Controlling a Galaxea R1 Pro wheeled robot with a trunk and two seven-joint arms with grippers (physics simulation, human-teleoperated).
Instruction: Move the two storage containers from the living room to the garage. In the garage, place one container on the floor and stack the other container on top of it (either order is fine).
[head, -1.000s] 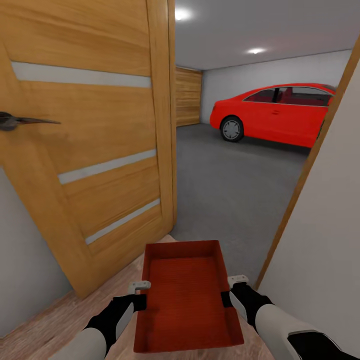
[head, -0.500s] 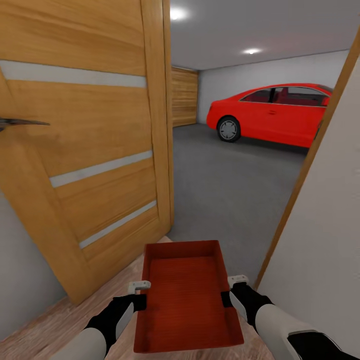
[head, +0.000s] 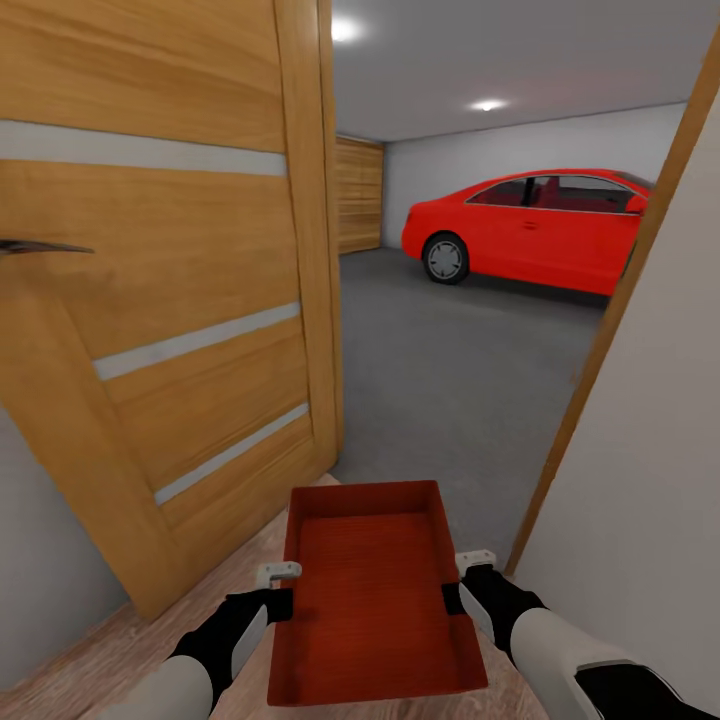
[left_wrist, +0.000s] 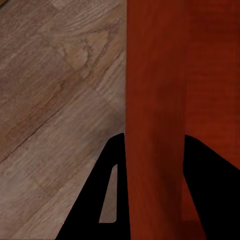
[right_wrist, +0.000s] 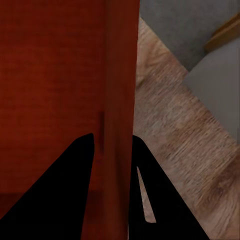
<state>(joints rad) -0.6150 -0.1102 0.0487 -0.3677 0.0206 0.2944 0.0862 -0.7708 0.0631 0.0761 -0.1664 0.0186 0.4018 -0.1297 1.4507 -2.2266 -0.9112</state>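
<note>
Clenched between left end effector (head: 283, 588) and right end effector (head: 462, 580), one on each long wall, red-orange shallow open-topped plastic bin (head: 372, 590), at risk of clipping honey-coloured wooden door (head: 170, 300) ahead-left or tilting free.

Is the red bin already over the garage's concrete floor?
No, the red bin is over wood planks; the grey concrete begins past the doorway.

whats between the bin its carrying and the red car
In the head view, a bare stretch of dark grey garage floor lies between the red-orange bin and the red car; just ahead of the bin is a short strip of wood-plank floor at the doorway.
</note>
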